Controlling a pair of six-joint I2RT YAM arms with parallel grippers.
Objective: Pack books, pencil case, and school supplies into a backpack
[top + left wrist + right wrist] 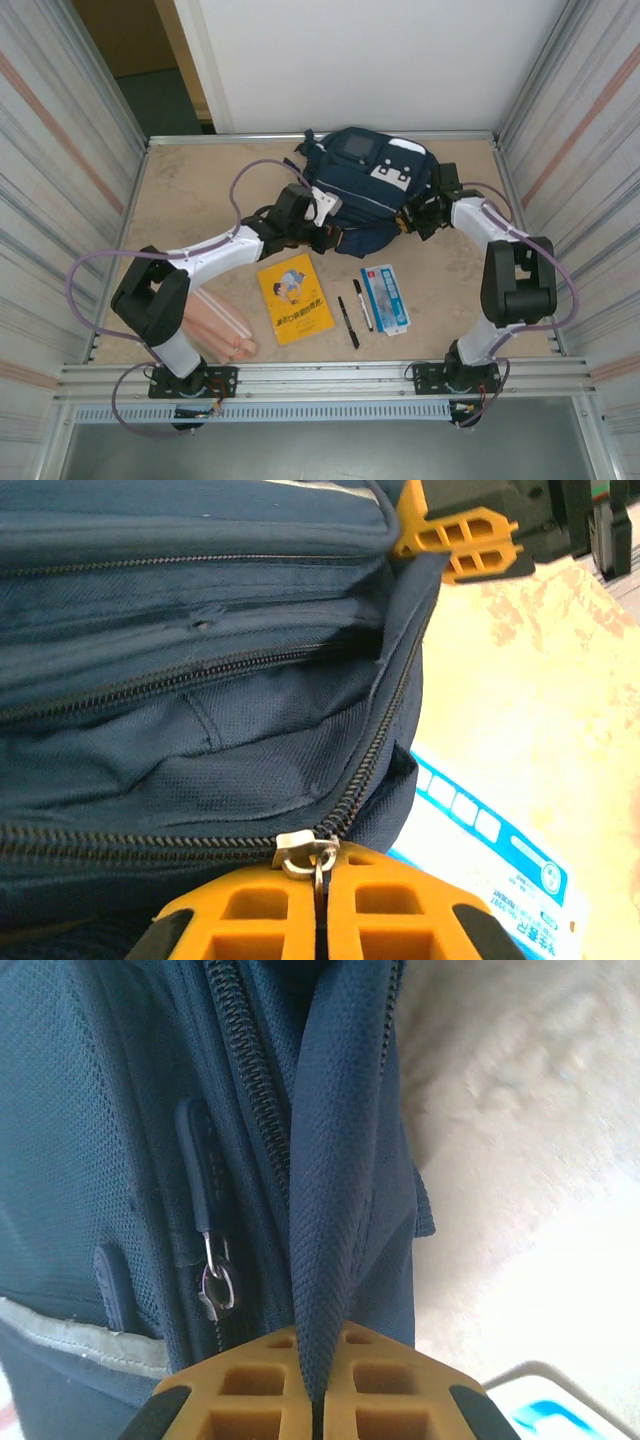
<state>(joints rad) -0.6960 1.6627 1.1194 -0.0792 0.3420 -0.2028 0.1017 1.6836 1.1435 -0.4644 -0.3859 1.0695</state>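
Left yellow-fingered gripper (320, 885) pinches metal zipper pull (300, 848) of large navy fabric backpack (375, 185); right gripper (318, 1390) clamps navy fabric fold (335, 1160).

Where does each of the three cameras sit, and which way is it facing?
Top external: above and behind the bases, looking down on the tan table; both arms show, the left gripper and right gripper at the navy-blue fabric backpack.
Left wrist: on the left arm, looks along its orange fingers, shut on the metal zipper pull.
Right wrist: on the right arm, looks along its orange fingers, shut on a fold of backpack fabric.
Shared: both wrist views catch the backpack and the flat blue-and-white box.
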